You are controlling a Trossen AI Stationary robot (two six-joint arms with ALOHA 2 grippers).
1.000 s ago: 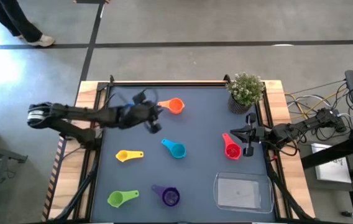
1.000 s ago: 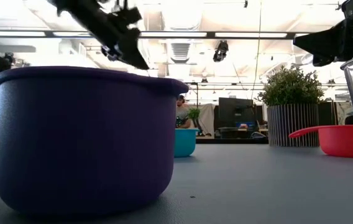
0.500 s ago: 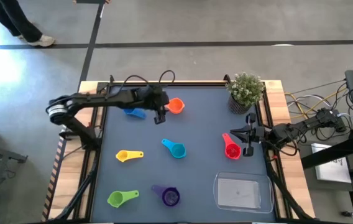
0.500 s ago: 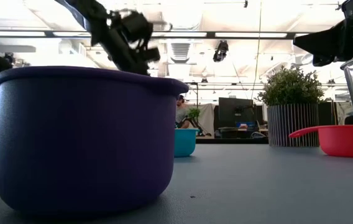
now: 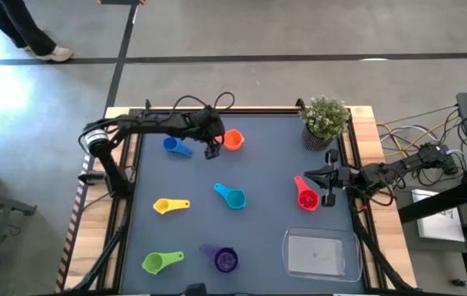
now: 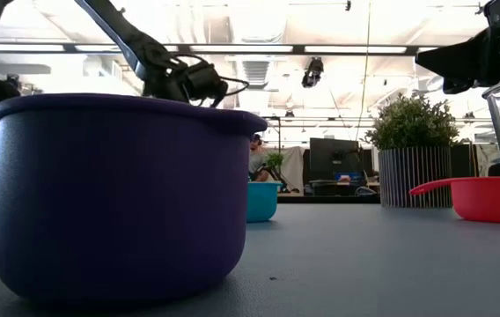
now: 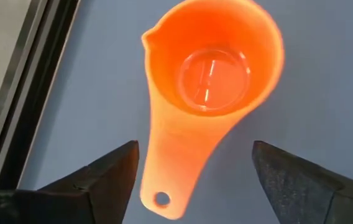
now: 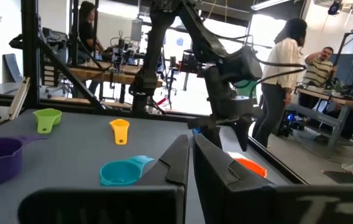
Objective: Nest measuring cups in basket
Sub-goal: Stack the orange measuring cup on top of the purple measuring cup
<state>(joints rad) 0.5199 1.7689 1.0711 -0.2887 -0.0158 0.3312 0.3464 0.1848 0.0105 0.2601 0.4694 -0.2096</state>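
Several measuring cups lie apart on the grey table: orange (image 5: 232,140), blue (image 5: 176,146), yellow (image 5: 170,205), teal (image 5: 232,196), red (image 5: 306,196), green (image 5: 161,261) and purple (image 5: 222,258). The clear basket (image 5: 320,253) stands at the near right. My left gripper (image 5: 211,145) is open, just left of the orange cup (image 7: 214,68). Its fingers stand on either side of the cup's flat handle (image 7: 170,180), apart from it. My right gripper (image 5: 328,177) waits shut, above the red cup at the right edge.
A small potted plant (image 5: 325,119) stands at the far right corner. A raised rail (image 5: 217,109) runs along the table's far edge. In the low view the purple cup (image 6: 118,194) hides much of the left side. People stand in the room beyond.
My left arm has swung toward the table's far edge and toward the orange cup, and has come down lower. It has uncovered the blue cup, which now shows in full beside the arm. The cups lie where they were.
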